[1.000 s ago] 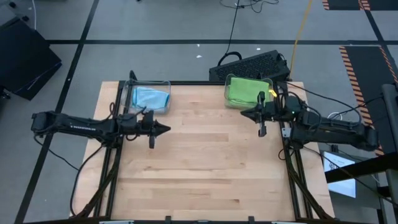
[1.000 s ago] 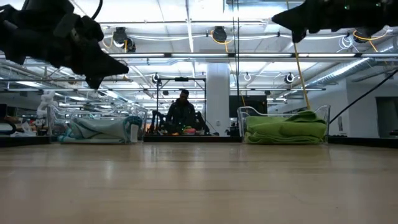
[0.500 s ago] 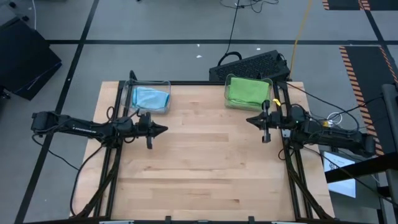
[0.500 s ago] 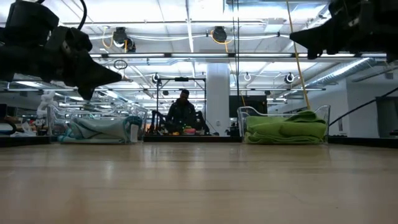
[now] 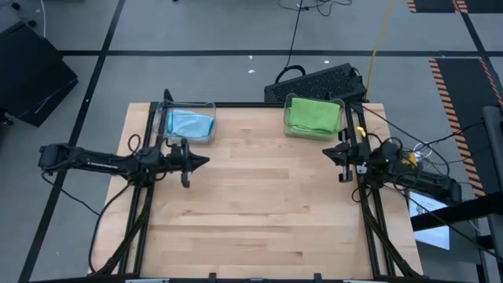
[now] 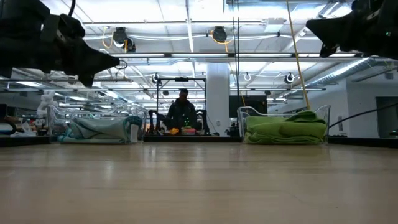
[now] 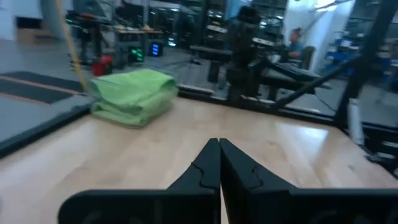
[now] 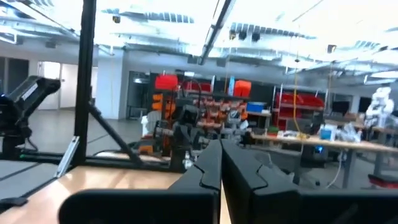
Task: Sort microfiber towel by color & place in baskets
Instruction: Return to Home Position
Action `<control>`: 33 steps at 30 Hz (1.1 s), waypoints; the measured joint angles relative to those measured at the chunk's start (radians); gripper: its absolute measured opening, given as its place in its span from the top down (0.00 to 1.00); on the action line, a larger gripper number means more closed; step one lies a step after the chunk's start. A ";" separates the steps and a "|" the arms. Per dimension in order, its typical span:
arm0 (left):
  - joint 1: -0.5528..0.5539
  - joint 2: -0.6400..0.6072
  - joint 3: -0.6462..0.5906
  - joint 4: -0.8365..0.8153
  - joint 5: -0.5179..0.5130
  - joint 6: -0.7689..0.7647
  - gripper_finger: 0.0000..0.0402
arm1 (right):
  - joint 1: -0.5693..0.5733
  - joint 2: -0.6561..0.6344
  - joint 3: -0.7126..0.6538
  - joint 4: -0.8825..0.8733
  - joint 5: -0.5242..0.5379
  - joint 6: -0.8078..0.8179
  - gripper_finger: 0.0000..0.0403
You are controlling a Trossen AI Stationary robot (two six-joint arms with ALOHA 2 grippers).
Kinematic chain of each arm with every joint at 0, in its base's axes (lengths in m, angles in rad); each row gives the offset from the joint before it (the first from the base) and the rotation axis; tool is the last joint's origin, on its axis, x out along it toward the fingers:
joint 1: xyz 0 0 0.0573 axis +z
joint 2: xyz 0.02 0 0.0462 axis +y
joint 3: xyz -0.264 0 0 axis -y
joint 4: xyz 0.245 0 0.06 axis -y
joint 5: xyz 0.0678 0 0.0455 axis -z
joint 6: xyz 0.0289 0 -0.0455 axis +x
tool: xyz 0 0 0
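- Lying folded inside the left clear bin (image 5: 189,104), at the far left corner of the wooden table (image 5: 259,212), are the light blue microfiber towels (image 5: 189,124).
- The green microfiber towels (image 5: 313,115) lie folded in the right clear bin (image 5: 286,118) at the far right corner.
- The left gripper (image 5: 208,160) hovers over bare wood just in front of the left clear bin, claw closed tight and empty.
- The right gripper (image 5: 325,150) hovers near the table's right edge, in front of the right clear bin, claw likewise closed and empty.
- The grippers are well apart.
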 joint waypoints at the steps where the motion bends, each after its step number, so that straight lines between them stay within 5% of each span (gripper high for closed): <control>1: 0.000 -0.015 0.000 -0.012 -0.016 0.007 1.00 | -0.004 -0.014 -0.002 -0.003 0.000 -0.002 1.00; 10: 0.002 -0.149 0.000 -0.149 -0.029 0.058 1.00 | -0.011 -0.070 -0.003 -0.223 -0.043 -0.082 1.00; 30: 0.002 -0.659 0.001 -0.577 -0.047 0.166 1.00 | -0.011 -0.070 -0.006 -0.172 0.011 -0.288 1.00; 33: 0.003 -0.660 0.001 -0.599 -0.055 0.175 1.00 | -0.011 -0.070 -0.006 -0.176 0.056 -0.339 1.00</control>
